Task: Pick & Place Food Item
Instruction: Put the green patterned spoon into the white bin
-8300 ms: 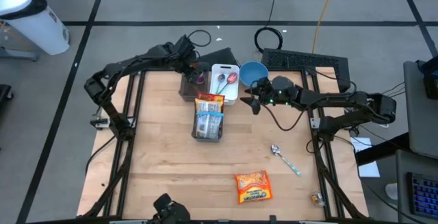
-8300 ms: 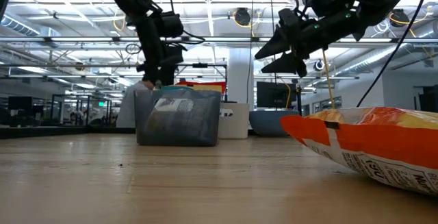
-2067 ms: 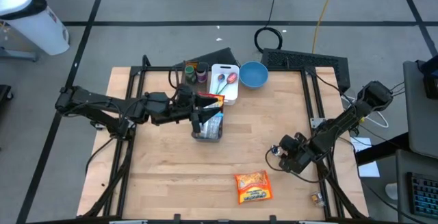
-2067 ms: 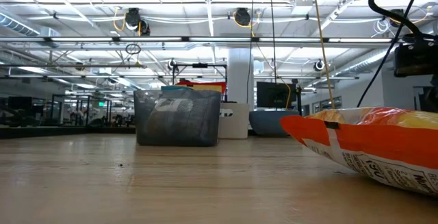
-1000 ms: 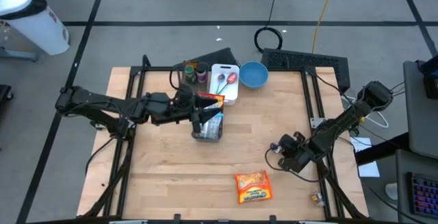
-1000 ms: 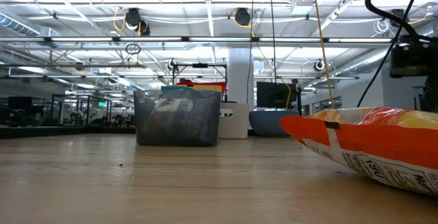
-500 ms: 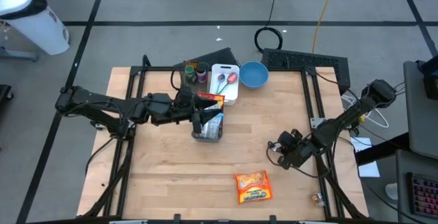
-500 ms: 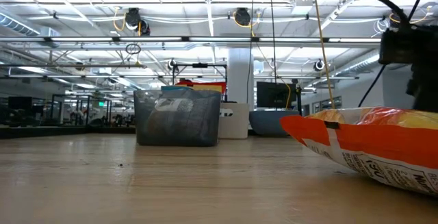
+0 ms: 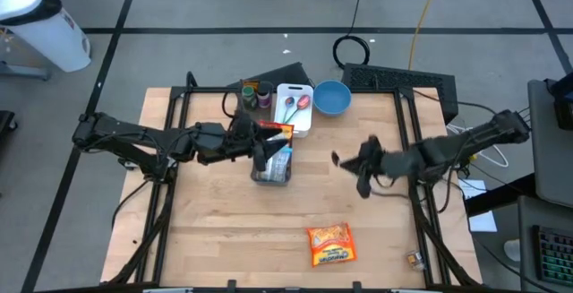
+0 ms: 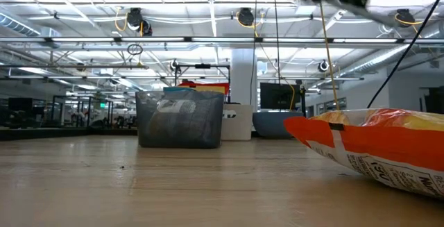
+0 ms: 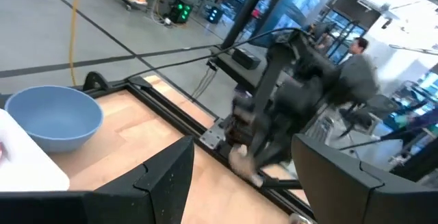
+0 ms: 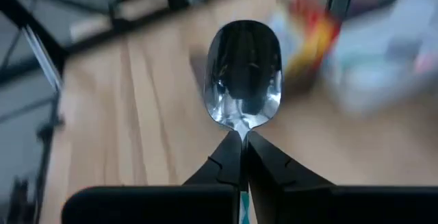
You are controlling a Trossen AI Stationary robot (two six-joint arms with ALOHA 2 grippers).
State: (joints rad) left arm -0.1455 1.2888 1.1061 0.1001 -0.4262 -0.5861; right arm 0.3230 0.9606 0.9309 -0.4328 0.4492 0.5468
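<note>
The spoon is bright metal with a rounded, mirror-like bowl; the right hand has its two dark fingers pressed together on the neck just behind the bowl, so the bowl sticks out straight ahead of the hand. That hand is raised over the middle-right of the wooden counter, well clear of the surface. Ahead of it and to one side stands a grey mesh basket packed with upright snack packets, and the left hand hangs right at that basket with its fingers spread wide and nothing between them. Beyond the basket, at the far edge of the counter, are a white tray holding utensils, a blue bowl beside it, and a small container on the tray's other side. An orange snack bag lies flat on the counter below and nearer than the right hand, well apart from it. Between the spoon and the tray the air is open.
</note>
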